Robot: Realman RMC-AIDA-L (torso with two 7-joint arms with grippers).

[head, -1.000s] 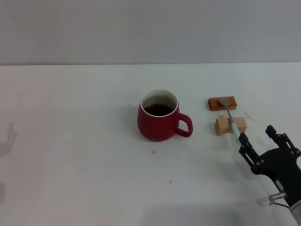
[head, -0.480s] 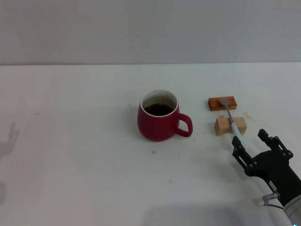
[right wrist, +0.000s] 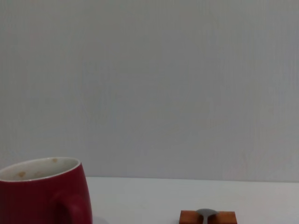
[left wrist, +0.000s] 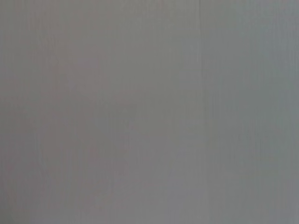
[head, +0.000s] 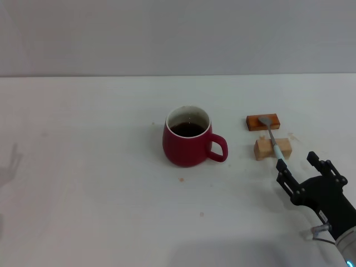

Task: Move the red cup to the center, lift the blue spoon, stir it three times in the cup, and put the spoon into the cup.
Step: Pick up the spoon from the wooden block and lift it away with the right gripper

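Where the white table (head: 89,183) meets the grey wall, the scene holds few items, listed here in turn.

Red cup (head: 188,137): squat, dark red, white rim and inside, standing upright near the middle of the table. It contains a dark liquid. Its loop handle points toward the robot's right. In the right wrist view the same cup (right wrist: 43,192) shows at the low edge, handle toward the camera.

Blue spoon (head: 272,141): lies to the right of the cup, well apart from it. Its grey metal bowl rests on the orange-brown block (head: 262,122); its neck and pale blue handle cross the tan wooden block (head: 272,148), and the handle end runs down toward the near edge of the table. The right wrist view shows only the bowl of the spoon (right wrist: 206,213) atop the orange-brown block (right wrist: 208,217).

Right gripper (head: 303,167): black, low at the near right of the table, fingers spread apart and holding nothing. One finger (head: 285,176) sits just at the handle end of the spoon; whether it touches cannot be told.

Left gripper: not seen in any view; its wrist camera shows a plain grey surface only.

Small brownish specks mark the table in front of the cup.
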